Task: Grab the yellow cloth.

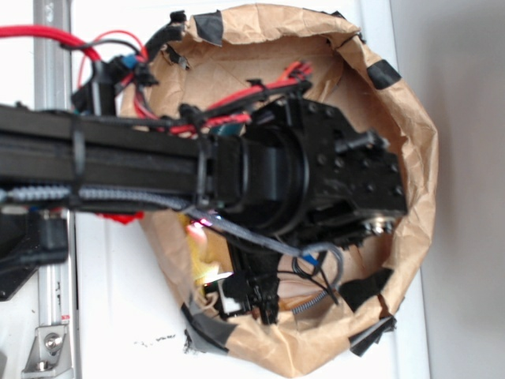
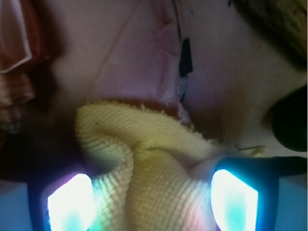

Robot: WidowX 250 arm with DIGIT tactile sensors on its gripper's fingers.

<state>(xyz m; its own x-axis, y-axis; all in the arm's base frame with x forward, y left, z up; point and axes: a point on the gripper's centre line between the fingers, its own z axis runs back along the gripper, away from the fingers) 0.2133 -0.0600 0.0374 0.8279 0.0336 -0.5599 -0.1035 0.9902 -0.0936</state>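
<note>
Yellow cloth lies crumpled between gripper fingers.

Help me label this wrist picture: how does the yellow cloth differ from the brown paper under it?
The yellow cloth has a knobbly woven texture, while the brown paper is smooth with sharp creases. The cloth is bunched into soft rounded folds; the paper lies flatter. The cloth sits between the two lit fingers of the hand, apparently not yet pinched; the paper lies behind it, beyond them. Both are thin, crumpled sheet materials.
</note>
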